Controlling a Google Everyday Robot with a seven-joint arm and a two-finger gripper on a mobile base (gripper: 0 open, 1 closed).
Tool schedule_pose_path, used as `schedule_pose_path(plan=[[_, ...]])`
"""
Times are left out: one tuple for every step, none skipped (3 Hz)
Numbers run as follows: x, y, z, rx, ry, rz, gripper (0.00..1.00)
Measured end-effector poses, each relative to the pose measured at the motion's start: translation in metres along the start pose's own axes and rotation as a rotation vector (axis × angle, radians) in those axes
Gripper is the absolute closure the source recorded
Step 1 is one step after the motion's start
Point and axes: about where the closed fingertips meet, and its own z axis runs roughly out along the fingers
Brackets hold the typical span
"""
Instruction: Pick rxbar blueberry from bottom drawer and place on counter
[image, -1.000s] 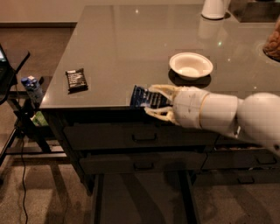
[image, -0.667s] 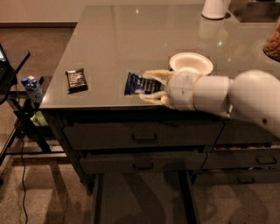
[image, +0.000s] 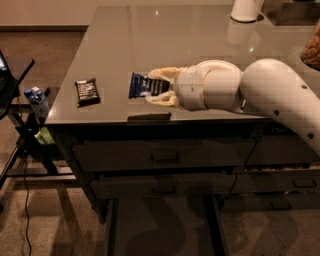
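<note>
The rxbar blueberry (image: 140, 85), in a shiny dark-blue wrapper, is held just above the front part of the glossy grey counter (image: 150, 35). My gripper (image: 157, 87) is shut on the bar's right end, one pale finger above it and one below. The white arm reaches in from the right across the counter. Below, the bottom drawer (image: 160, 225) is pulled out, and the part of its flat dark floor that shows is bare.
A black-brown wrapped bar (image: 87, 91) lies on the counter left of the blue one. A white vessel (image: 245, 9) stands at the back right and a brown item (image: 313, 50) at the right edge. Two shut upper drawers (image: 165, 156) face front. A bottle (image: 37, 101) sits on a stand at left.
My gripper has carried the blue bar from the counter's front edge up and left over the counter. The arm now hides the white bowl.
</note>
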Motion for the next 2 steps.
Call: schedule_pose_path(plan=[[0.0049, -0.0033, 0.0002, -0.009, -0.006, 0.017, 1.00], [0.0104, -0.0124, 0.0095, -0.037, -0.019, 0.036, 1.00]])
